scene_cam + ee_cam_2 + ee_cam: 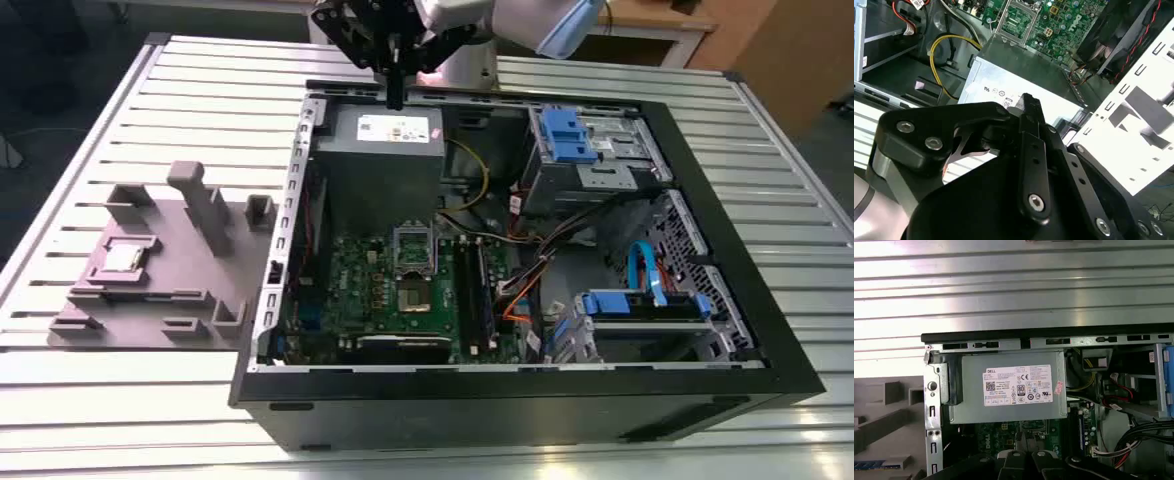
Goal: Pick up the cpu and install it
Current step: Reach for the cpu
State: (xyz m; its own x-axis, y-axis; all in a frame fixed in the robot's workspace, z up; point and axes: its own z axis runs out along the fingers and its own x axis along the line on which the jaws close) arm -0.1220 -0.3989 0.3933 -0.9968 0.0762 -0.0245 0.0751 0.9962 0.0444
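The gripper (396,98) hangs over the far edge of the open computer case (507,405). Its 2 fingers are drawn together into 1 narrow tip with nothing between them. In the second wrist view the same closed tip points down at the grey power supply (1019,75). Out from there, the socket (414,300) lies nearer on the green board, its metal frame tipped up, and it looks unfilled. The cpu (122,258) is outside the case altogether. It lies flat in a shallow pocket of the grey fixture (200,300) on the slatted table (134,420). That puts it toward the exterior view's left and nearer than the gripper, well apart from it, with the case's wall between them. Being square, the chip offers no long axis to line up on, so the relation that likely matters is this sideways-and-nearer offset across the wall. With only 1 arm, no choice of reach arises.
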